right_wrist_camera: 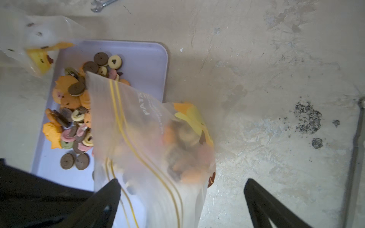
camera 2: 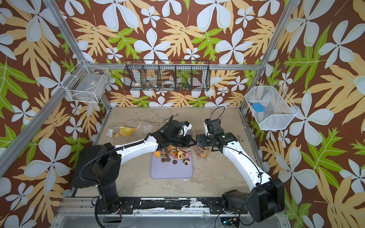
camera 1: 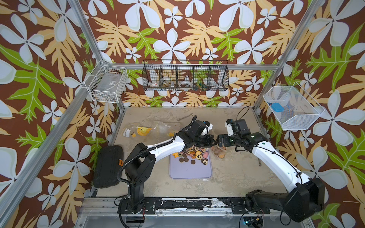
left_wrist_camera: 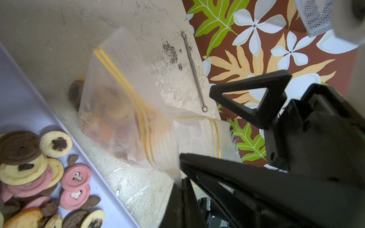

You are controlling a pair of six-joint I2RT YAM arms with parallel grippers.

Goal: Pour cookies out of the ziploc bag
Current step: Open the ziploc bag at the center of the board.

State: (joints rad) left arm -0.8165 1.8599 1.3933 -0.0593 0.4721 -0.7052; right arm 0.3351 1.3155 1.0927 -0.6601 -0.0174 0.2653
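The left gripper [left_wrist_camera: 181, 169] is pressed together on one corner of the ziploc bag [left_wrist_camera: 126, 110]. The bag droops from it, blurred, over the bare table [right_wrist_camera: 276, 59] just beside the lavender tray [right_wrist_camera: 146, 59]. The right gripper [right_wrist_camera: 181, 181] has its fingers [right_wrist_camera: 110, 191] spread wide, and the bag's zipper end lies between them, close against one finger and well apart from the other, gripped by neither. Most cookies [right_wrist_camera: 75, 110] lie heaped on the tray, and a clump of them sits in the bag's far end, away from both sets of fingers.
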